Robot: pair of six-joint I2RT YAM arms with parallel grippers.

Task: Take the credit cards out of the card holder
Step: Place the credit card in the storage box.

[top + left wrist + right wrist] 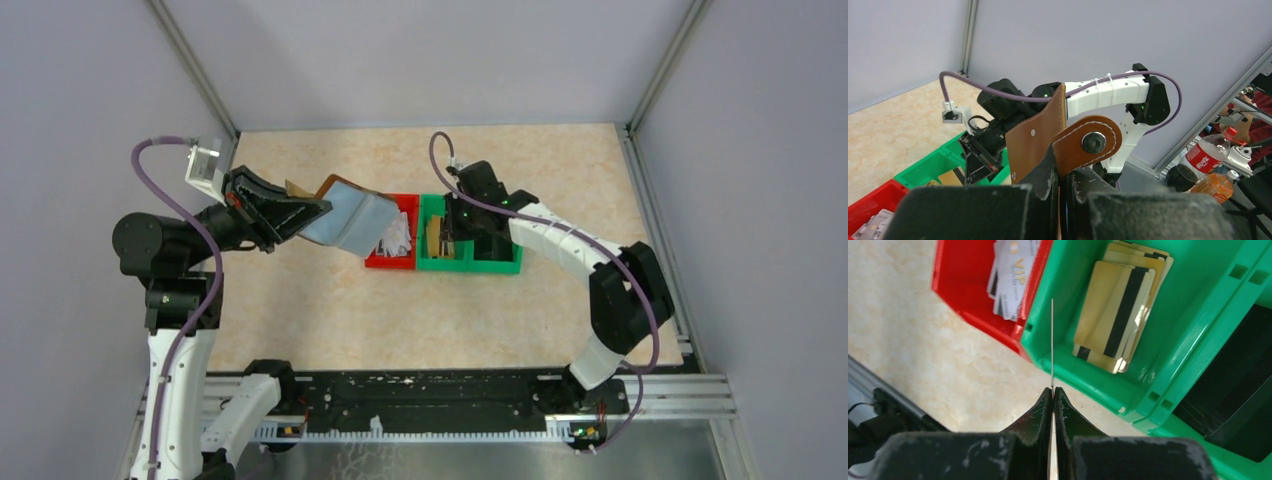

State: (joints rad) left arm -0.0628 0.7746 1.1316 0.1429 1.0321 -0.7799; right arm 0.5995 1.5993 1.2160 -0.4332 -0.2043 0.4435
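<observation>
My left gripper (318, 210) is shut on the brown card holder (348, 215) and holds it open in the air, left of the red bin, with its pale blue inside facing up. In the left wrist view the holder's brown flap (1035, 140) and snap tab (1093, 142) stick up from the shut gripper (1064, 175). My right gripper (452, 235) hovers over the green bin. In the right wrist view it (1052, 390) is shut on a thin credit card (1052, 340) seen edge-on. Several gold cards with dark stripes (1120, 305) lie stacked in the green bin.
A red bin (378, 260) holding pale cards printed VIP (1013, 270) stands beside the green bin (490, 265), which has a second compartment with dark contents (1233, 390). Grey walls and metal posts enclose the tan table (400, 320).
</observation>
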